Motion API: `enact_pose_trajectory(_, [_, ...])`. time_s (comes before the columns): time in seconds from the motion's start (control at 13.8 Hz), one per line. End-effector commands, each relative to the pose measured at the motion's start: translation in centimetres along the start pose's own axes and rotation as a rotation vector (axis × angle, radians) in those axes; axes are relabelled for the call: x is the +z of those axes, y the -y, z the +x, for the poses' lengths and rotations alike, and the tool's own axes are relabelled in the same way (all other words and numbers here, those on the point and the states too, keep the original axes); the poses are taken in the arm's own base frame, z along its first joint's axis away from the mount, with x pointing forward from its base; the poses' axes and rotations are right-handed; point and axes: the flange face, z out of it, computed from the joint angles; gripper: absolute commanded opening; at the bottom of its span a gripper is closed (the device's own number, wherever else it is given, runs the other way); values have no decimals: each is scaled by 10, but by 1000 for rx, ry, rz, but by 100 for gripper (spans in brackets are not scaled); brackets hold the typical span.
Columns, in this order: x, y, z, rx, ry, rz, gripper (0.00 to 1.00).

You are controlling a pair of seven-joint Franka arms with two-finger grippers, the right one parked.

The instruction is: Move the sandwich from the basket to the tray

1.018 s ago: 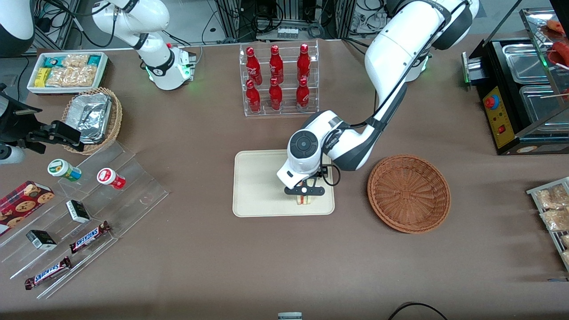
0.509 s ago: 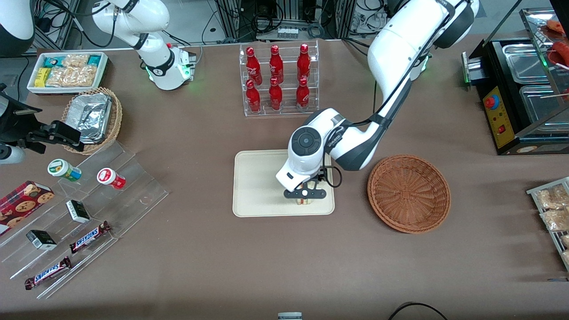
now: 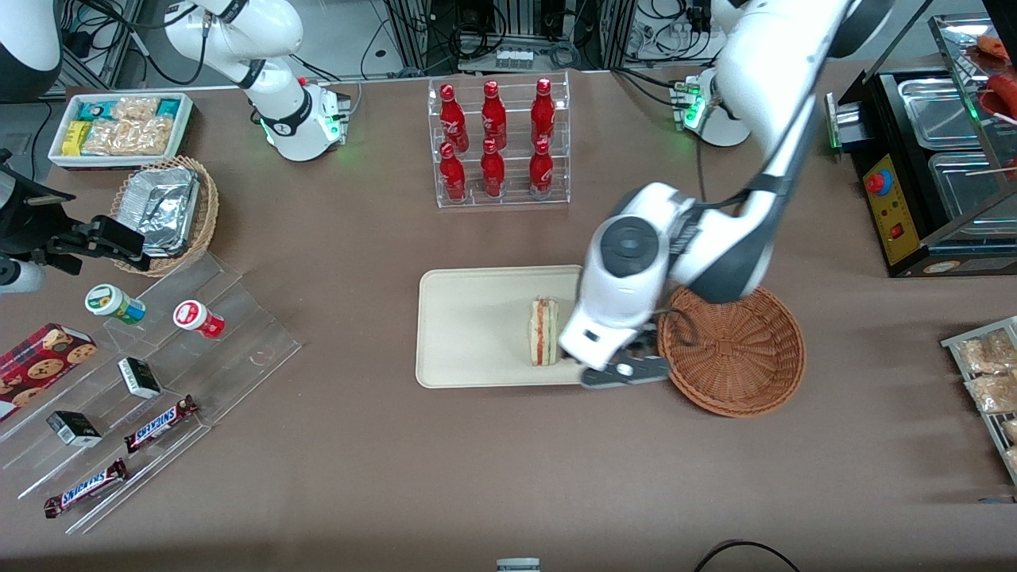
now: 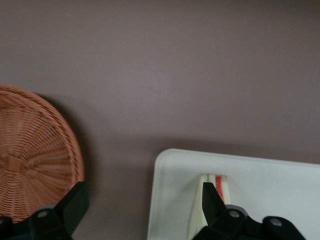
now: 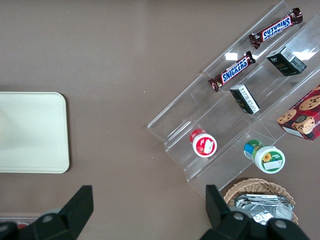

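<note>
Sandwich (image 3: 543,331) now released on tray (image 3: 469,326); end effector (image 3: 625,372) open, empty, withdrawn toward basket (image 3: 735,349). Placement looks done.

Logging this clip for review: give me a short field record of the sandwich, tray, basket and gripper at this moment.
sandwich: standing on the tray, released
tray: on the table beside the basket, holds only the sandwich
basket: nothing in it
gripper: open, holding nothing, above the table between tray and basket
task state: placement appears done
</note>
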Motion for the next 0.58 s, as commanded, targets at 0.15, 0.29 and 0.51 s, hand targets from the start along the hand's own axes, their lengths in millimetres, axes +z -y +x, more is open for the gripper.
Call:
enact_pose_trajectory(0.15, [-35, 78, 28, 27, 61, 31, 100])
enact_pose_trajectory(0.29, [-43, 117, 42, 43, 101, 16, 100])
enact_pose_trajectory(0.51, [-64, 169, 54, 93, 136, 15, 100])
